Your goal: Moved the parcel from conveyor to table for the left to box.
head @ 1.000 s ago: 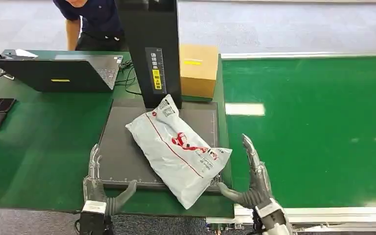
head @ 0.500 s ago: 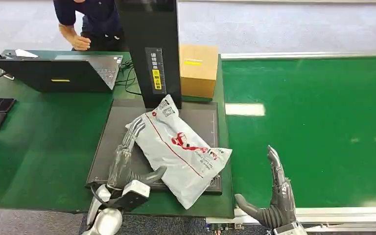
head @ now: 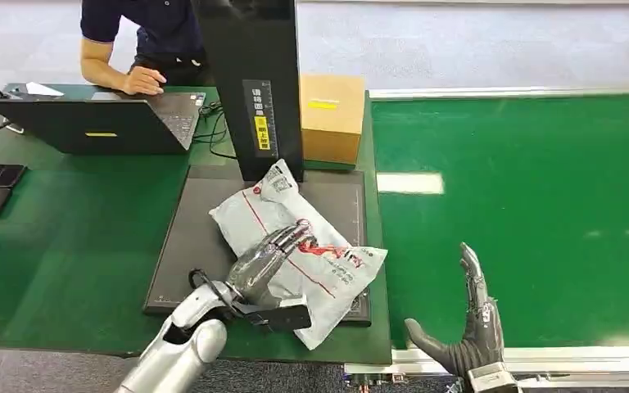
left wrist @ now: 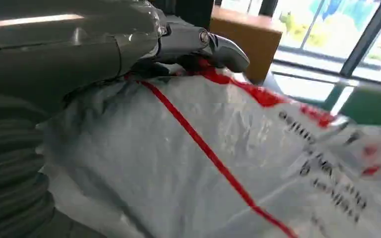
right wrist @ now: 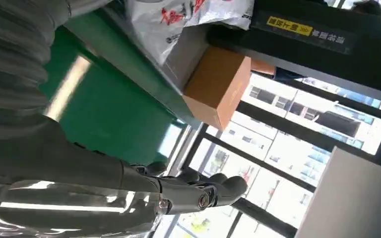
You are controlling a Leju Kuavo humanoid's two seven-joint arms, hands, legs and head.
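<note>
Nearest the robot, the right hand [head: 468, 332] stands off the front edge of the conveyor [head: 532, 205], fingers [head: 473, 274] spread and straight with nothing in them; over the last second it has drawn back from the parcel and out toward the belt's near rim, so its share of the job looks finished. Just beyond and to the left, the left hand [head: 272, 255] has swept up from the worktop [head: 65, 237] edge, where it stood upright a second ago, and now lies across the middle of the parcel [head: 328, 270], fingers [head: 291, 237] stretched forward over the red print. In the left wrist view the hand [left wrist: 79, 54] sits right against the grey plastic [left wrist: 218, 148], the film wrinkled beneath it, though whether the fingers curl under an edge or merely press on top I cannot tell. The parcel itself has not shifted: it lies slantwise on the dark mat [head: 205, 246], its near corner hanging past the mat's front edge, well off the belt. That suggests the transfer to the worktop is done and the hand-over has begun, with the left taking charge for the boxing step. Farther back stands the black post [head: 250, 90], and just beside it the box [head: 332, 115], closed as far as can be seen, touching nothing but the worktop. At the far left a person's hand [head: 141, 80] rests on the laptop [head: 98, 123].
</note>
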